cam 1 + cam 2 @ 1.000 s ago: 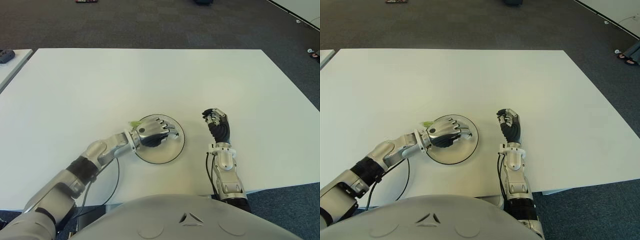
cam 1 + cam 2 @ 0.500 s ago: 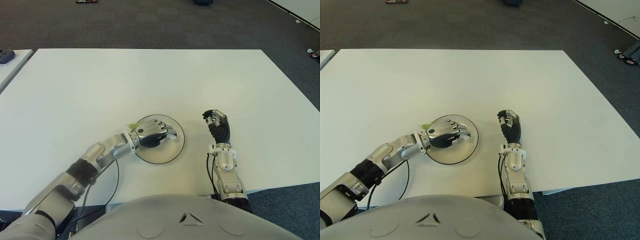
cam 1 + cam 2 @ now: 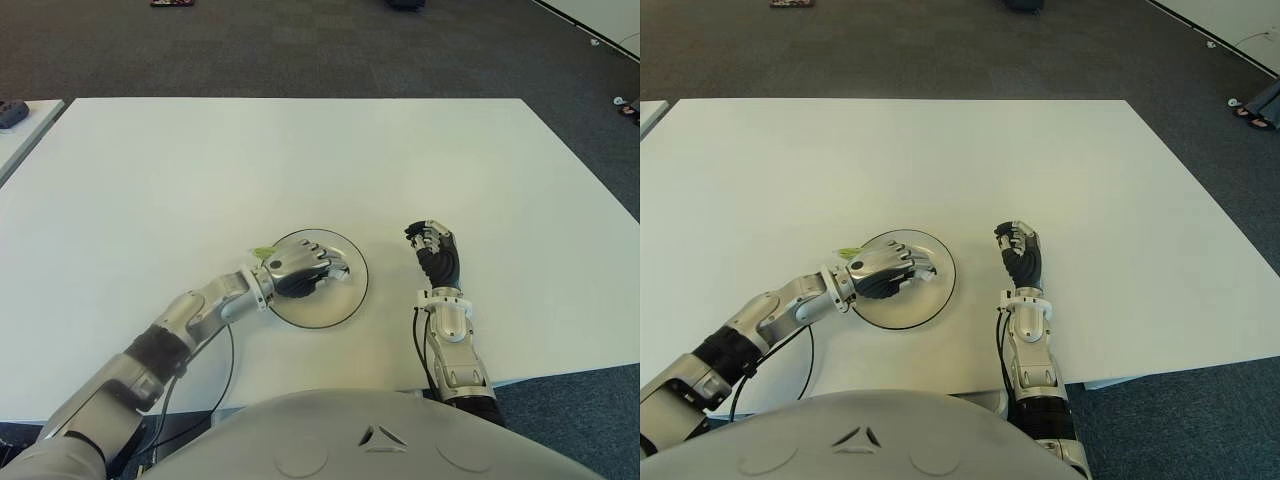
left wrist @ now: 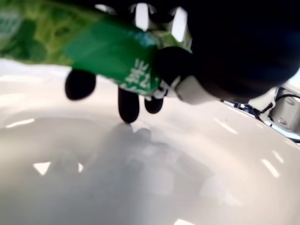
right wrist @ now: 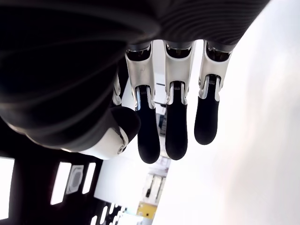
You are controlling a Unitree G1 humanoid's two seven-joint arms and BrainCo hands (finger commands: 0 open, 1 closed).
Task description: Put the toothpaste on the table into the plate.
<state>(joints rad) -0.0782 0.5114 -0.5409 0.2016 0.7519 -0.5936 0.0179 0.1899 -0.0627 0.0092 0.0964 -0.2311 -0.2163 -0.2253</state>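
Observation:
A round white plate (image 3: 335, 305) with a dark rim lies on the table near its front edge. My left hand (image 3: 303, 270) hovers low over the plate's left part, fingers curled around a green toothpaste tube (image 4: 101, 51). The tube's green tail (image 3: 263, 252) sticks out behind the hand, just past the plate's left rim. In the left wrist view the tube is held just above the plate's white hollow (image 4: 140, 187). My right hand (image 3: 432, 245) shows to the right of the plate, fingers curled and holding nothing.
The white table (image 3: 300, 160) stretches wide behind the plate. A second white table's corner (image 3: 20, 120) with a dark object shows at the far left. Dark carpet (image 3: 330, 50) lies beyond. A black cable (image 3: 232, 360) loops by my left forearm.
My left hand has drawn slightly left over the plate, still holding the tube. The right hand has not moved.

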